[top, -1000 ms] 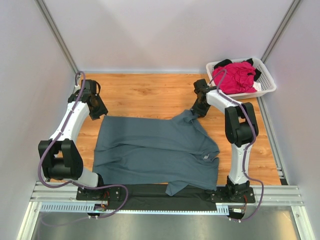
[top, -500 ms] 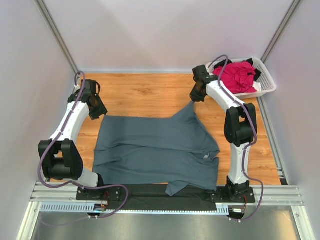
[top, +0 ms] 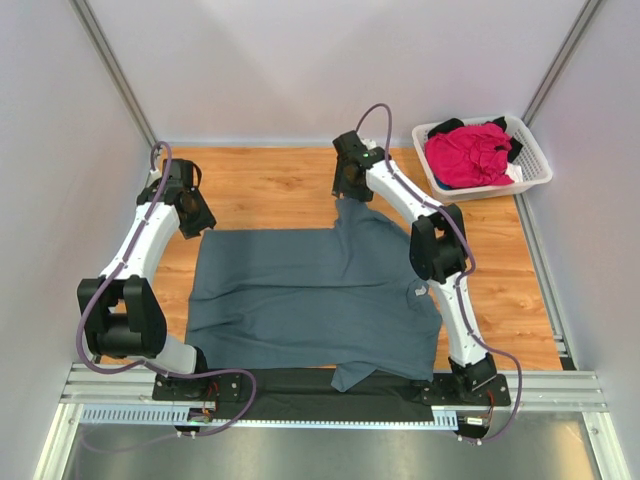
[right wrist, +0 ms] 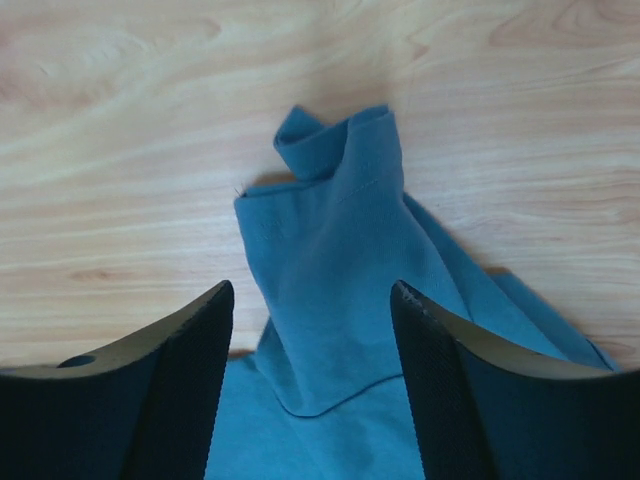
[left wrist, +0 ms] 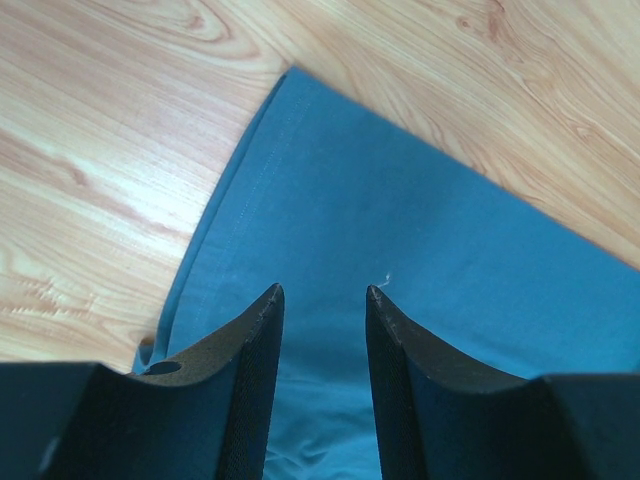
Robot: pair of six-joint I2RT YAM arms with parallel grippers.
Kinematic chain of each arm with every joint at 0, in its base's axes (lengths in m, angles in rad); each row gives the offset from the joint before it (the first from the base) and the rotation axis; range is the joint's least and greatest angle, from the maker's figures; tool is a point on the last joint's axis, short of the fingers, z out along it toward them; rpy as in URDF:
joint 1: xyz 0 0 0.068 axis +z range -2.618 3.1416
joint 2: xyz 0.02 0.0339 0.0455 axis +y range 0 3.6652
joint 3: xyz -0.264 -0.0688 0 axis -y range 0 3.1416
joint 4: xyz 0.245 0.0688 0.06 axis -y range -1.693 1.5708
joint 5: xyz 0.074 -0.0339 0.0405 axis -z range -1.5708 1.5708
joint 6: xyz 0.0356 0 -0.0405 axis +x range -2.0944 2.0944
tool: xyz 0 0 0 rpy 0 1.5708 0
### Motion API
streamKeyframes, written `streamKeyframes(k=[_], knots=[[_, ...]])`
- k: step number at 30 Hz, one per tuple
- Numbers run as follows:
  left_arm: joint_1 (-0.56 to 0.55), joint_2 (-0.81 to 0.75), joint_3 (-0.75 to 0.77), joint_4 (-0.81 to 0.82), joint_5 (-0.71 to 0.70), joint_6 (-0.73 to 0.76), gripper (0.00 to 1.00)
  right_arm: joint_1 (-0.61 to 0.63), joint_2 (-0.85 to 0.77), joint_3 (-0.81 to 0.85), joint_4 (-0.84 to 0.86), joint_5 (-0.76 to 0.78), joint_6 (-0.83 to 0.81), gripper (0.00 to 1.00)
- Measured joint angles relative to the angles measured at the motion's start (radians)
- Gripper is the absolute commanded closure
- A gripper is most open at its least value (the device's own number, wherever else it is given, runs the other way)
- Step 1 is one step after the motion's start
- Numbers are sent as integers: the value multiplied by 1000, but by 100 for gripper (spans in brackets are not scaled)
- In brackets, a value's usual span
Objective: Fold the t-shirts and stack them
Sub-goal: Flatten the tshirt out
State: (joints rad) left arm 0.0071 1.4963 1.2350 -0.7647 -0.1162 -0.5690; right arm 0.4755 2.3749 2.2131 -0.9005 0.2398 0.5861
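We find no readable text, brand, number or sign. Small neck label on slate t-shirt, right of centre, top view: too small to read.

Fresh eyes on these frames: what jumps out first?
A large slate blue-grey t-shirt lies spread over the middle of the wooden table, a far flap of it curled up below the open right gripper. A white slatted plastic basket in the far right corner holds a crumpled magenta-pink shirt.
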Motion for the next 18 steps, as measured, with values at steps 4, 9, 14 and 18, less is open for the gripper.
streamKeyframes(k=[4, 9, 14, 18], knots=[[0, 5, 0, 0, 1, 2, 54, 8, 8, 1, -33, -10, -55, 23], [0, 25, 0, 7, 23, 3, 53, -30, -66, -37, -31, -13, -82, 26], [-9, 31, -3, 36, 66, 18, 50, -98, -207, -207, -9, -13, -128, 36], [-60, 33, -2, 77, 123, 53, 43, -132, -257, -334, 40, -13, -206, 41]])
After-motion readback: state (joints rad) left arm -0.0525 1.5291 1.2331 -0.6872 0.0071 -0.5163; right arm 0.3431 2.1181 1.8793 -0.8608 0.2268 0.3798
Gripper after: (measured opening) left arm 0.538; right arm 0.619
